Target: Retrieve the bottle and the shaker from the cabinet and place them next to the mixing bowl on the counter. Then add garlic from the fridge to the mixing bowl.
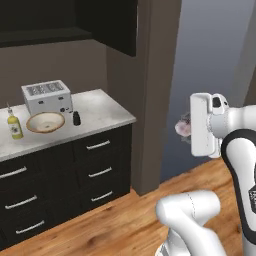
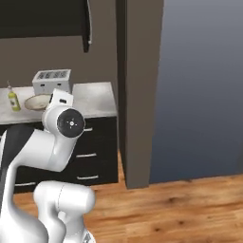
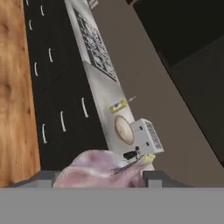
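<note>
A pinkish garlic bulb sits between my gripper fingertips, and the gripper is shut on it. From the left base view the garlic is held in mid-air, right of the counter and above the floor. On the counter stands the tan mixing bowl. The yellow bottle is on its left and the small dark shaker on its right. All three also appear ahead of the hand: mixing bowl, bottle, shaker.
A white toaster stands behind the bowl. A dark cabinet hangs above the counter, and dark drawers lie below. A tall dark panel rises between counter and arm. A wooden floor lies below.
</note>
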